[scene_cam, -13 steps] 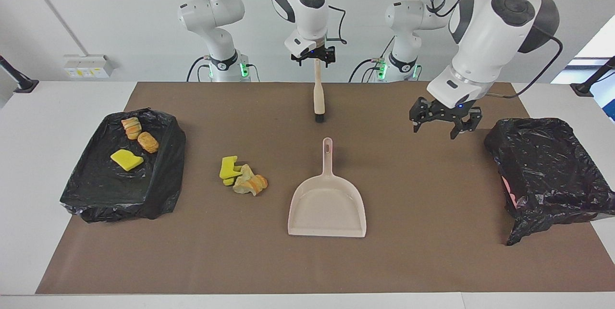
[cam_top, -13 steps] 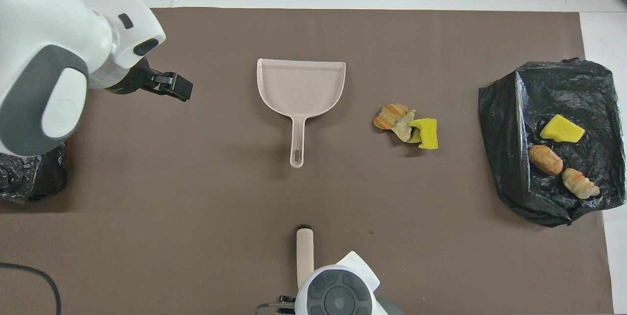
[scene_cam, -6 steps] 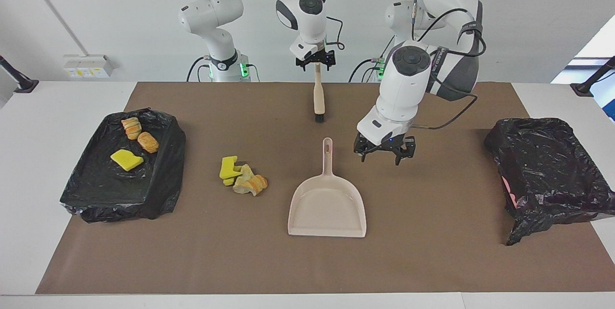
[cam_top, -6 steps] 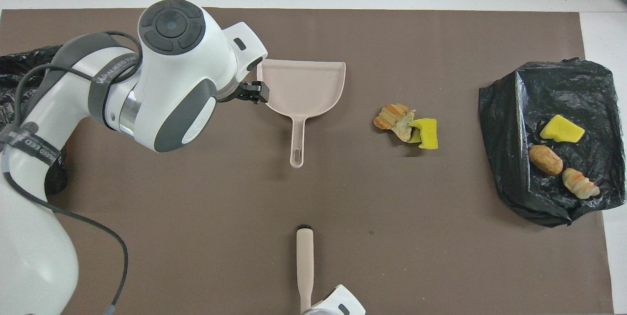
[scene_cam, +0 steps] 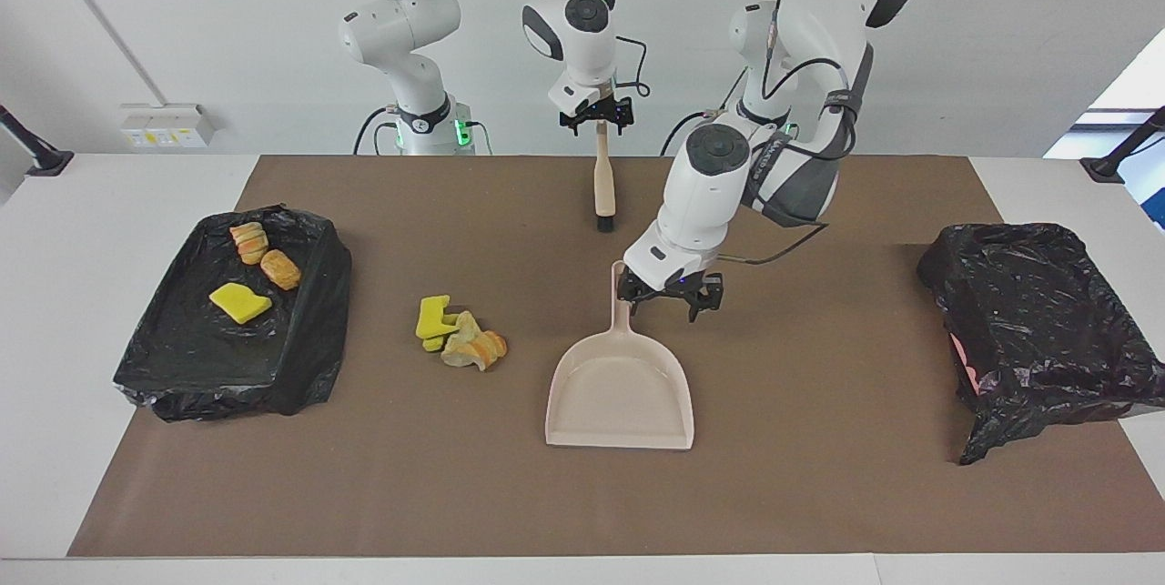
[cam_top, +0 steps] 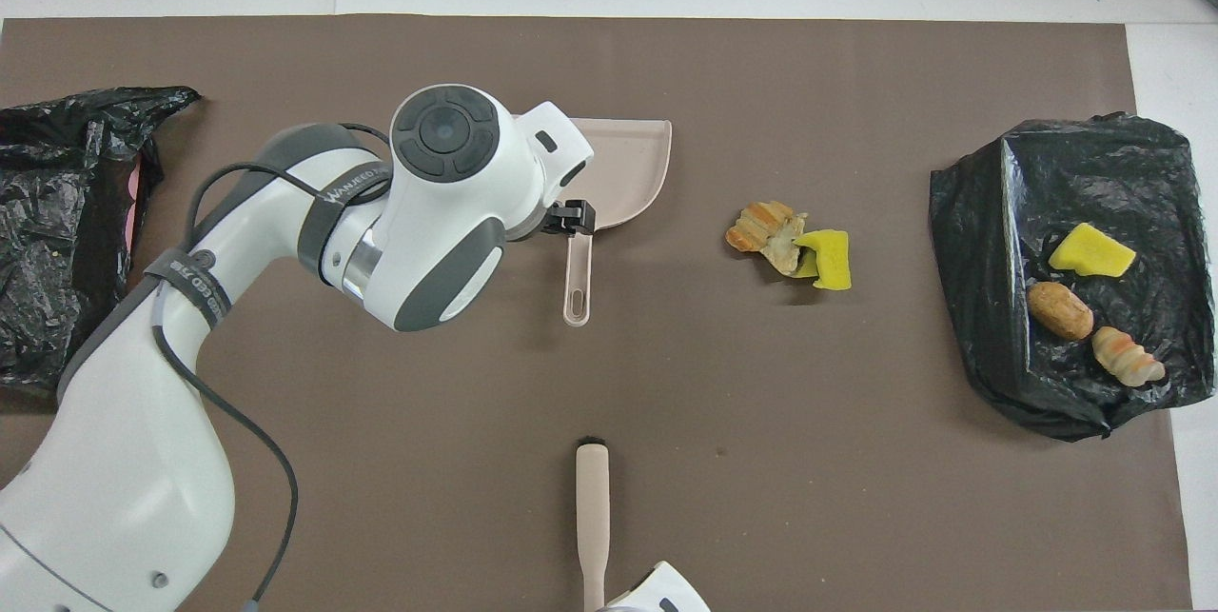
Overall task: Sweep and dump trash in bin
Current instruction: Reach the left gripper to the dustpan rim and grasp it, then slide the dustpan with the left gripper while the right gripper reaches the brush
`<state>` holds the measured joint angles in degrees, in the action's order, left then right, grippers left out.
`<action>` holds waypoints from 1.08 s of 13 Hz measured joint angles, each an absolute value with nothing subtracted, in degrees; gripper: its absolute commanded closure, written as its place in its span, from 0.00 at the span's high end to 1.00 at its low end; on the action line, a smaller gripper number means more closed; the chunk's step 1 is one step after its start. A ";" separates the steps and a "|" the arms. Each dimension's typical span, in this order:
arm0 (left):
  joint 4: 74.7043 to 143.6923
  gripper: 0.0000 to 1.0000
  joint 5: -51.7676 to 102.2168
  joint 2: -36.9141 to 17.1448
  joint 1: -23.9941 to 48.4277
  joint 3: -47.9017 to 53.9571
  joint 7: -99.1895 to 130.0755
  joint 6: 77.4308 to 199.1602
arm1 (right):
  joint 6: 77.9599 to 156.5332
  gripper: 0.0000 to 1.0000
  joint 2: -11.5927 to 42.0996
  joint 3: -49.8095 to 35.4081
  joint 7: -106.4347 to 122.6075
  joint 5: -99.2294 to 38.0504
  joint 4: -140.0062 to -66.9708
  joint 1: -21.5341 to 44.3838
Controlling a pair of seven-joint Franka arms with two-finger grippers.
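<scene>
We see our left gripper [scene_cam: 671, 301] spread open over the dustpan [scene_cam: 621, 389] handle, hiding part; our right gripper [scene_cam: 596, 116] is open at the brush [scene_cam: 602, 189] handle.

Left arm [cam_top: 447, 203] over dustpan [cam_top: 628, 165]

Grey band [cam_top: 195, 281] round the left arm's forearm with white lettering too small to read for sure, no other legible text or labels

Yellow and tan-orange trash [scene_cam: 460, 336], beige dustpan [scene_cam: 621, 385], brown mat [scene_cam: 819, 476]
</scene>
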<state>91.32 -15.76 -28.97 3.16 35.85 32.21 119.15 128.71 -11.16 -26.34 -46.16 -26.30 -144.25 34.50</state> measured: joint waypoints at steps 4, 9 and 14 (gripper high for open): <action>95.97 1.00 -17.88 -30.37 5.76 36.80 37.91 124.56 | 129.30 0.47 -10.56 -26.34 -46.16 -26.59 -144.57 35.53; 96.00 0.46 -19.02 -30.67 5.27 36.73 38.32 125.20 | 130.76 0.00 -9.54 -26.33 -46.16 -26.64 -144.72 36.73; 95.85 0.00 -22.28 -30.64 4.99 36.84 38.22 125.19 | 129.59 0.00 -9.53 -25.93 -46.16 -26.64 -143.67 36.65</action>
<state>95.85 -22.28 -30.64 4.99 36.84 38.22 125.19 129.59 -9.53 -25.93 -46.16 -26.64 -143.67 36.65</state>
